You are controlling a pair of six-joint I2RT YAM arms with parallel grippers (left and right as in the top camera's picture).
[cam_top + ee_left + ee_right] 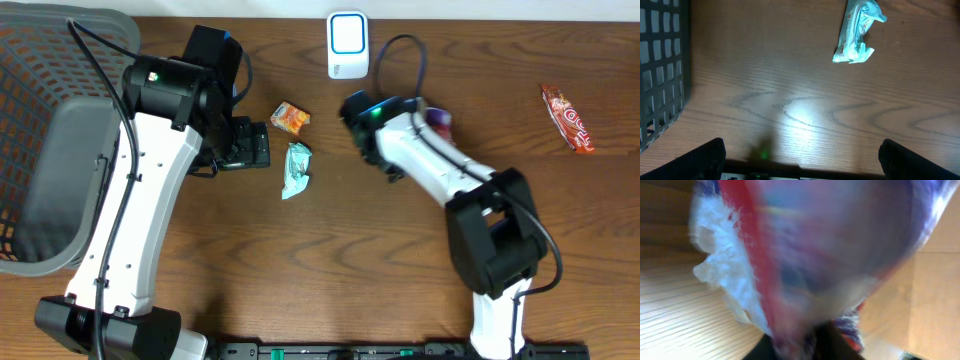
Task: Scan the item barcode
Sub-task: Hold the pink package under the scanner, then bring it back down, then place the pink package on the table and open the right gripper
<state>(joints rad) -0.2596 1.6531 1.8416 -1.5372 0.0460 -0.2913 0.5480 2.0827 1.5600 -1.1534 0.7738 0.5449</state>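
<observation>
Overhead counts four: orange packet, teal packet, red packet, purple packet; one scanner, one basket. Left wrist alone shows left gripper spread wide; right wrist blurred, can't tell right gripper state.

Grey basket far left; orange packet (crumpled) near teal wrapper.

The setting is presenting as a mock shop checkout bench: a wood-grain table is carrying a grey mesh shopping basket, a white barcode scanner at the far edge, and loose snack packets.
</observation>
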